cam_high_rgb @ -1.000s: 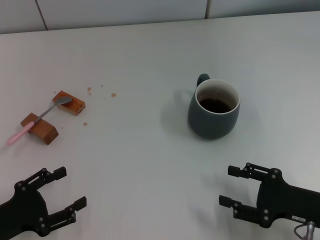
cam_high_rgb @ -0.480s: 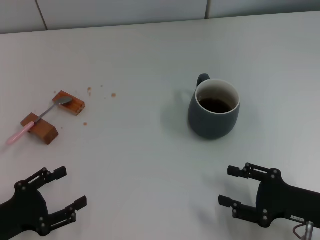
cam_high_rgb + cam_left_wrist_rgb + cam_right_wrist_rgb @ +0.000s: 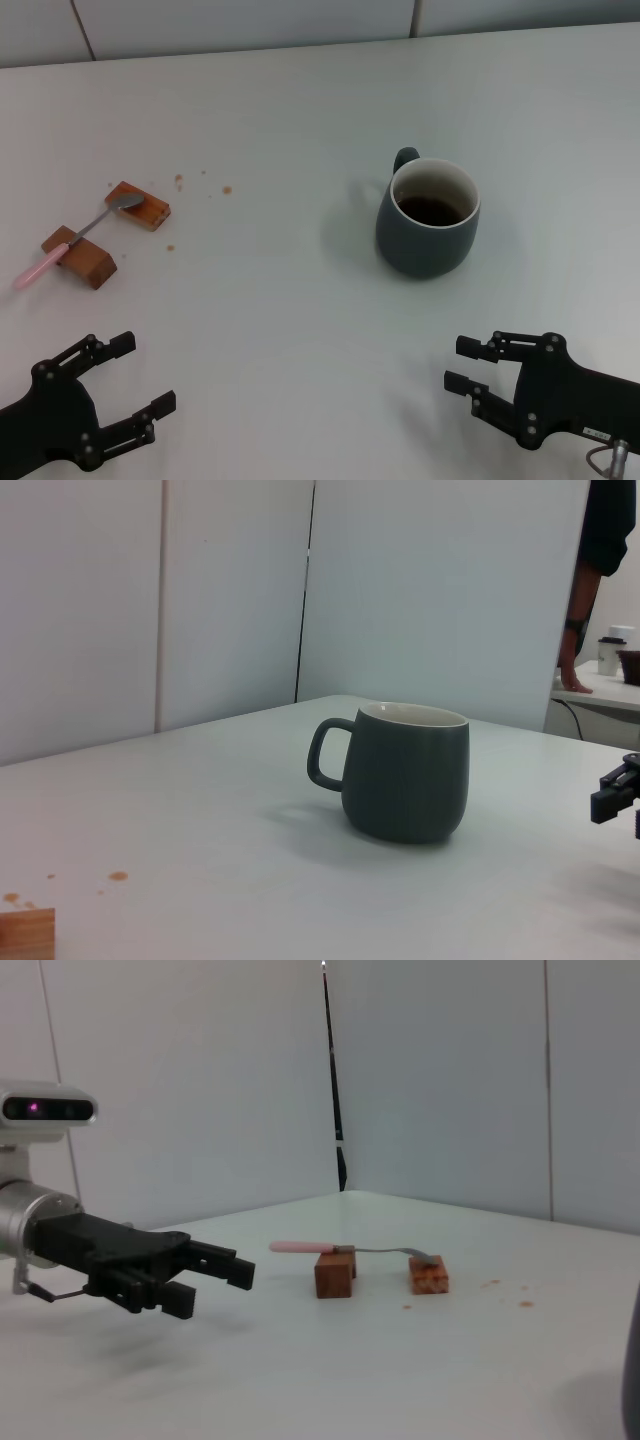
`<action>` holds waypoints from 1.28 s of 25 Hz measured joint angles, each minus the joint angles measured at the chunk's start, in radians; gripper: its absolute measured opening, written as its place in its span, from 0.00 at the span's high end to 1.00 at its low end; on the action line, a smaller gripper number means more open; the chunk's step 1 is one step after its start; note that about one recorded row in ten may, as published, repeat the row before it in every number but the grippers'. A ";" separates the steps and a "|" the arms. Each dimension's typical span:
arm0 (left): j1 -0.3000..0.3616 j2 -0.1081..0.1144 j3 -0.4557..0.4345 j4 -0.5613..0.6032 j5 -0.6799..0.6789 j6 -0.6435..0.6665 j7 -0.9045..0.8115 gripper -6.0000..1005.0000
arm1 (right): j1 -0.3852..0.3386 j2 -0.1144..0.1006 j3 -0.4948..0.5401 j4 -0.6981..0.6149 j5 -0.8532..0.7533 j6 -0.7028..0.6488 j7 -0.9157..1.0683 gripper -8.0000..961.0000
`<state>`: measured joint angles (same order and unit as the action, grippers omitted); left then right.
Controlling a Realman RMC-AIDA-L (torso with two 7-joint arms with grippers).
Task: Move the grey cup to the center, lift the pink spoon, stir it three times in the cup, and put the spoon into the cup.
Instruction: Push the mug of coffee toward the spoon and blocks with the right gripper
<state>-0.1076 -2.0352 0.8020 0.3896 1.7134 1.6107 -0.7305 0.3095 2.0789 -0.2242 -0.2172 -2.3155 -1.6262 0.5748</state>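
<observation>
The grey cup [image 3: 428, 218] stands upright right of the table's middle, its handle pointing away from me, with dark brown liquid inside. It also shows in the left wrist view [image 3: 403, 770]. The pink spoon [image 3: 77, 236] lies across two brown wooden blocks at the far left; it also shows in the right wrist view [image 3: 345, 1250]. My left gripper [image 3: 137, 375] is open and empty near the front edge, below the spoon; it also shows in the right wrist view [image 3: 212, 1275]. My right gripper [image 3: 466, 364] is open and empty near the front edge, below the cup.
The two wooden blocks [image 3: 80, 256] [image 3: 138, 205] hold the spoon off the table. Small brown stains [image 3: 204, 184] lie beside them. A white wall runs along the table's far edge. A person's arm [image 3: 604, 550] shows far off in the left wrist view.
My right gripper's fingers have drawn a little closer together. The left arm, cup and spoon have not moved.
</observation>
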 joint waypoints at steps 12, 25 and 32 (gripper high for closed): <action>0.005 -0.002 -0.004 0.000 -0.002 0.000 0.002 0.16 | -0.082 0.001 0.221 0.070 0.345 -0.072 -0.234 0.84; 0.003 -0.010 -0.027 -0.005 -0.006 -0.002 0.004 0.16 | 0.119 0.003 0.187 0.135 0.408 0.367 -0.355 0.97; 0.000 -0.011 -0.051 -0.014 -0.007 0.000 0.006 0.16 | 0.193 0.003 0.166 0.217 0.408 0.506 -0.479 0.97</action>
<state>-0.1071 -2.0458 0.7508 0.3759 1.7060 1.6109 -0.7245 0.5030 2.0822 -0.0581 0.0000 -1.9073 -1.1204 0.0953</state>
